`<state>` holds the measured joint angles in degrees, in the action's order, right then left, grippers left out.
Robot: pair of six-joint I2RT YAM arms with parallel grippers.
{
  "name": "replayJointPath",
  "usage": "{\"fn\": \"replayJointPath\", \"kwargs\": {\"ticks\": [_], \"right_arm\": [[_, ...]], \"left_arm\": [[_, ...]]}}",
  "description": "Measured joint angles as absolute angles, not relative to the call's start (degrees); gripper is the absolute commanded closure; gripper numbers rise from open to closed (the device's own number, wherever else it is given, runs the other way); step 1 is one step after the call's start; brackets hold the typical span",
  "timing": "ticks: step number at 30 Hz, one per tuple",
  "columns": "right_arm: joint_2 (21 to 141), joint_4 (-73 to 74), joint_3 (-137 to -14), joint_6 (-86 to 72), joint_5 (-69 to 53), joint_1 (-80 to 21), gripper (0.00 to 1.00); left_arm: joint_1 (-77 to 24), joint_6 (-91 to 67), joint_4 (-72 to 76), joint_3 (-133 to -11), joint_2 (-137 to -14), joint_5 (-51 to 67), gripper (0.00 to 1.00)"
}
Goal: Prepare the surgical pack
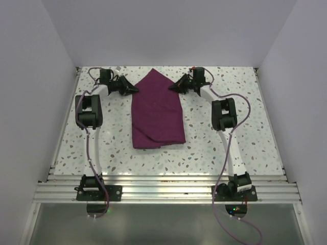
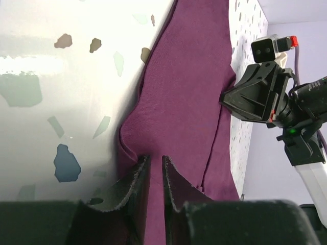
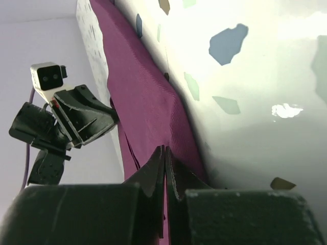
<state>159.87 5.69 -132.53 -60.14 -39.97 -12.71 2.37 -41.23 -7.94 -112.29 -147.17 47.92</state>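
Large folded maroon cloth (image 1: pixel 157 115): mid tabletop (image 1: pixel 245 132), long axis near-to-far, peak toward far edge. Left hand (image 1: pixel 135 89) on the peak's left flank, nearly closed, pinching a fold. Right hand (image 1: pixel 172 88) on the right flank, fully closed; cloth caught or not, cannot tell. Both equally near.

Whatever the folded maroon cloth (image 1: pixel 157 112) wraps is hidden. From above, the tips of the left gripper (image 1: pixel 134 89) and right gripper (image 1: pixel 172 88) are too small to judge. In the left wrist view the cloth runs off top and bottom, and the fingers seem to pinch a fold. Whether the right tips hold cloth is unclear.
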Motion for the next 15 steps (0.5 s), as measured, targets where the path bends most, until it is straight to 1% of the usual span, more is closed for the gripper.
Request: {"fn": "replayJointPath", "kwargs": {"ticks": [2,3,5,6,8,9,12,15], "right_arm": [[159.9,5.6,-132.6,-60.8,-39.7,-12.6,1.0],[159.9,5.5,-132.6,-61.1,-39.9,-12.4,0.99],[160.0,6.0,-133.4,-61.3,-39.7,-12.3,0.94],[160.1,6.4,-133.9,-61.2,-39.7,-12.1,0.8],[160.1,6.9,-134.9,-60.9,-39.7,-11.5,0.69],[160.1,6.9,-135.3,-60.4,-39.7,-11.1,0.59],[159.5,7.3,-135.4,-58.7,-39.9,-9.6,0.48],[158.7,8.4,-135.4,-55.9,-40.0,-8.1,0.45]], "left_arm": [[2.4,-41.4,-8.2,-112.9,-147.5,48.4,0.76],[2.4,-41.4,-8.3,-113.1,-147.5,48.6,0.73],[2.5,-41.2,-8.5,-113.4,-147.5,48.7,0.7],[2.5,-40.9,-8.8,-113.6,-147.4,48.6,0.66],[2.5,-39.9,-9.5,-113.6,-146.6,47.1,0.62],[2.4,-39.2,-10.1,-113.4,-145.8,45.5,0.6],[2.7,-36.8,-10.4,-110.3,-141.5,39.3,0.58],[3.0,-35.2,-10.1,-106.7,-137.0,34.2,0.57]]}}
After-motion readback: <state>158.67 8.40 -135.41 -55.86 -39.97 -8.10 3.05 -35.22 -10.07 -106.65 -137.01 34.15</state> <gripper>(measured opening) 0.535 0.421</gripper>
